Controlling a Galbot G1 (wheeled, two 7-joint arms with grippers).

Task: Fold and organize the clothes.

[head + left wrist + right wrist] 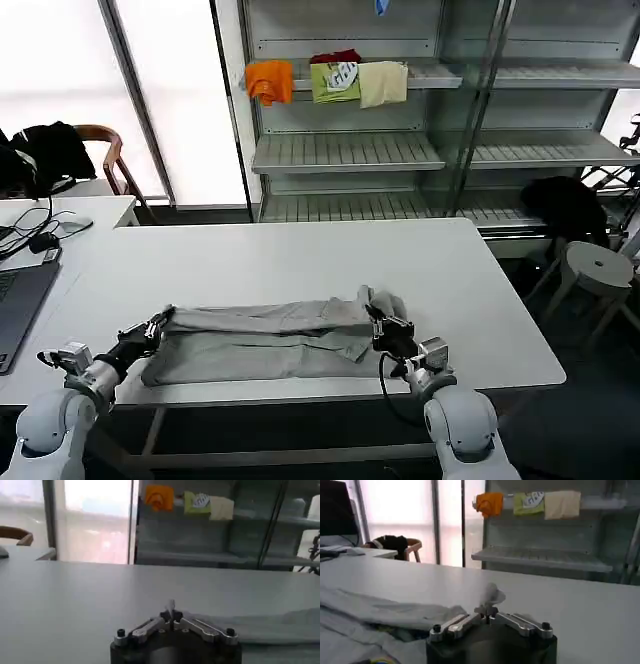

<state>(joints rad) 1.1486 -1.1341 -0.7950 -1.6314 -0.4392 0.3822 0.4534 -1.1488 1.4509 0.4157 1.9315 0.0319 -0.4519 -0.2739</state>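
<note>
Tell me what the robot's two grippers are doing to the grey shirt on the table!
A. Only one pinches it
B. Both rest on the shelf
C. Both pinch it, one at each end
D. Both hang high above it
C: the left gripper and the right gripper each have their jaws shut on opposite ends of the light grey shirt lying on the white table.
</note>
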